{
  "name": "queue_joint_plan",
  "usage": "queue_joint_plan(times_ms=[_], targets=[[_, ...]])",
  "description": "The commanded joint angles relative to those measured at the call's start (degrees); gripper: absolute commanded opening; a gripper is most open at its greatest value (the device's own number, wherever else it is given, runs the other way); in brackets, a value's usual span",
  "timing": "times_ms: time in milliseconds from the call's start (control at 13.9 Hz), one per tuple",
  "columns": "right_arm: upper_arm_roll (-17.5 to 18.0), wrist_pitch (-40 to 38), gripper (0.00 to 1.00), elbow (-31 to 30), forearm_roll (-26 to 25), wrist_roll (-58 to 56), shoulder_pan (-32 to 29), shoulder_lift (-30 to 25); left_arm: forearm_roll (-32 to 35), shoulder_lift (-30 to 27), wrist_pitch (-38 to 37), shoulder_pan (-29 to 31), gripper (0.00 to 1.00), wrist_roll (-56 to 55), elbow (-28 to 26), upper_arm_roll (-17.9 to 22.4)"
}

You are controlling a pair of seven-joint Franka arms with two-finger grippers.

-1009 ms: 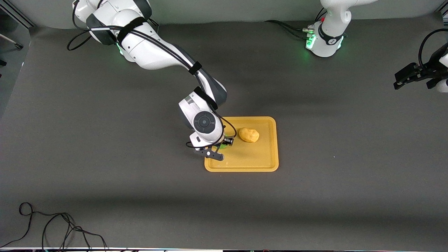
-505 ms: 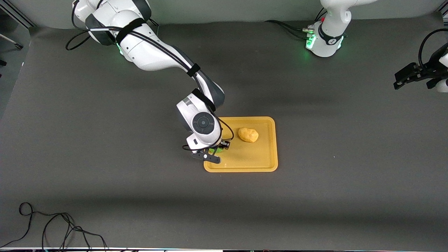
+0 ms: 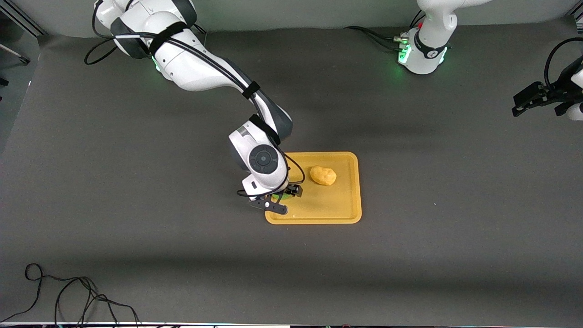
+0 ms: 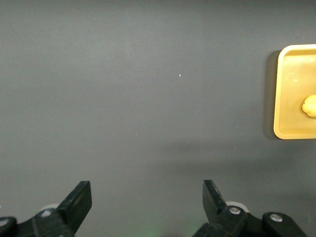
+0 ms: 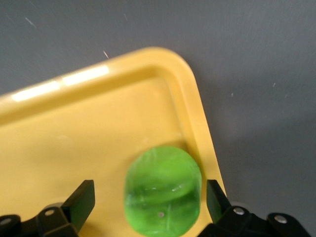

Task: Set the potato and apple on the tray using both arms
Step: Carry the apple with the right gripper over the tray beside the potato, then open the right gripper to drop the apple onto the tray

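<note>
Right gripper (image 3: 278, 201): over tray's edge toward right arm's end; fingers spread wide w/ gaps either side of apple, gripping nothing.
Apple (image 5: 162, 189): lay on tray, just beside its rim.
Potato (image 3: 323, 175): on tray, farther from front cam than apple, apart from it.
Tray (image 3: 337, 214): mid-table.
Left gripper (image 4: 147, 207): waited over bare table at left arm's end, fingers wide apart, empty.

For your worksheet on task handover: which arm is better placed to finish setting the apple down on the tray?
Right. The right gripper is open around the apple, just inside the tray rim. The left gripper waits, open, over bare table.
</note>
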Motion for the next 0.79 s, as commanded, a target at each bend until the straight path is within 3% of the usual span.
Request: queue_joint_plan(times_ms=[0, 144, 288, 505, 721], targets=[[0.7, -4.9, 1.0, -0.5, 0.5, 0.4, -4.1, -7.2, -0.4, 0.0, -0.2, 0.1, 1.0, 0.9, 0.4, -0.2], [0.1, -7.1, 1.0, -2.1, 0.2, -1.2, -4.5, -12.7, -0.4, 0.0, -0.3, 0.1, 1.0, 0.9, 0.4, -0.2], [0.1, -8.2, 1.0, -3.7, 0.7, -5.2, -8.6, -17.4, -0.4, 0.0, -0.3, 0.0, 1.0, 0.9, 0.4, -0.2], [-0.4, -16.8, 1.0, -4.5, -0.3, -14.3, -12.3, -22.3, -0.4, 0.0, -0.3, -0.1, 1.0, 0.9, 0.3, -0.2], [-3.8, -23.9, 1.0, -4.9, -0.8, -19.9, -12.5, -27.1, -0.4, 0.0, -0.2, -0.1, 1.0, 0.9, 0.3, -0.2]])
